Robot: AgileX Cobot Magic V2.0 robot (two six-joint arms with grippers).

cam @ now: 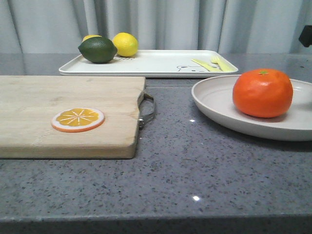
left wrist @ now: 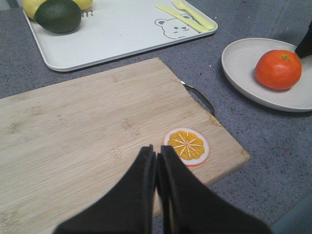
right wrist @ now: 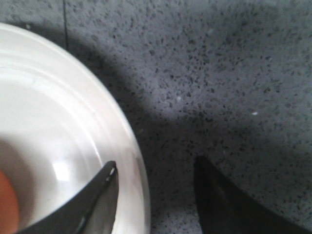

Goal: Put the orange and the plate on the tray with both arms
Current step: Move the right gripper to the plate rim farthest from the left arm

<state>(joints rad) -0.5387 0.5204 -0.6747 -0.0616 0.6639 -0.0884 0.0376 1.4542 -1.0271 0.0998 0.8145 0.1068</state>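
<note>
right wrist view: right gripper [right wrist: 156, 195] jaws were parted, straddling the plate [right wrist: 73, 146] rim, one finger inside, one outside on the counter. orange [cam: 263, 92] sat on plate, tray [cam: 156, 66] beyond. left gripper [left wrist: 157, 163] was clenched, empty, over cutting board [left wrist: 97, 131], farther off.

Orange: a round, shiny, deep-orange fruit [cam: 263, 92] with a small green stem spot on top, sitting in the plate.
Plate: a big, shallow, off-white round plate [cam: 219, 105] on the grey counter, near the tray.
Tray: a flat white rectangle tray [cam: 156, 64] with a bear drawing, at the back.
</note>
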